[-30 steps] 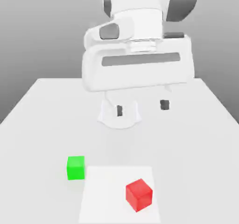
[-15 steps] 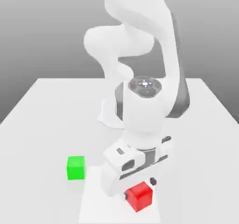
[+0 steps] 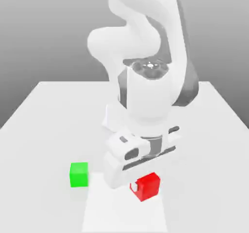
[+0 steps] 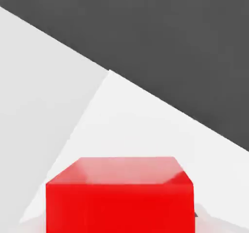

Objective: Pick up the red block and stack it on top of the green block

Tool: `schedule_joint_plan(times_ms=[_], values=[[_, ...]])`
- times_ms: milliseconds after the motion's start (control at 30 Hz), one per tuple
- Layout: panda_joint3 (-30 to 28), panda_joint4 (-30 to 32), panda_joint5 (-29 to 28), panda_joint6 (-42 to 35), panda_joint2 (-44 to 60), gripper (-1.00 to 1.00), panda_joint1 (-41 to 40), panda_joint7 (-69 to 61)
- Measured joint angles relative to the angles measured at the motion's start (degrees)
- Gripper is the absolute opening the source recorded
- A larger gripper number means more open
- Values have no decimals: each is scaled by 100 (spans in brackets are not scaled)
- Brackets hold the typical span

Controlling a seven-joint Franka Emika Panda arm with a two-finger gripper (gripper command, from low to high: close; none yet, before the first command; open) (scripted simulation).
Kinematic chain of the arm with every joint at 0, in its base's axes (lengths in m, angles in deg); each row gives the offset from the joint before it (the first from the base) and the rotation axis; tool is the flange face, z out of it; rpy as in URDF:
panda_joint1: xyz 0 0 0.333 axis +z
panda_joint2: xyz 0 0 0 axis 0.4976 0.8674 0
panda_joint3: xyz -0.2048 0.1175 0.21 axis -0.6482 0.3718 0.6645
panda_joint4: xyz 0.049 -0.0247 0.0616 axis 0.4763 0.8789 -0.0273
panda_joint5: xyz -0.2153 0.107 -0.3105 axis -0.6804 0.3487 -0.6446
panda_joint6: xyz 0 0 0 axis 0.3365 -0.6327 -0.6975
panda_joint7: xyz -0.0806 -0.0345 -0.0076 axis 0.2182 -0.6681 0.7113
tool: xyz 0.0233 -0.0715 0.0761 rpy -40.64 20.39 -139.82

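Clock face laid over the exterior view, twelve at its top, read from the centre.

- Red block (image 3: pixel 147 187): between five and six o'clock. Half a second ago it sits lower in the view with the gripper (image 3: pixel 146 183) around it; now it shows higher, and the hand has risen with it. I read this as the lift just begun, the block off the pale sheet (image 3: pixel 121 210), though by a small margin.
- Tool: closed on the red block, a fingertip (image 3: pixel 134 186) against its nine o'clock side. In the hand view the block sits squarely between the fingers, its edges even. Grip looks sound.
- Green block (image 3: pixel 79 175): about seven o'clock, just beside the sheet, upright on the table (image 3: pixel 34 154). Unmoved over the last second; nothing on top of it.

Meaning: pick seems made, stack still to do. From the red block, the green lies toward nine o'clock. Next calls for more height, then a carry that way, a turn to line up the faces, and a gentle lowering. Risk: travelling too low and knocking the green block aside.
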Motion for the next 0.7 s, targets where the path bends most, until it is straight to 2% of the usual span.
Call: schedule_joint_plan(times_ms=[367,700], values=[[-310,550,291,-123,-695,-100,-619,2689],[-403,1061,-54,-198,-1317,-100,-1398,5573]])
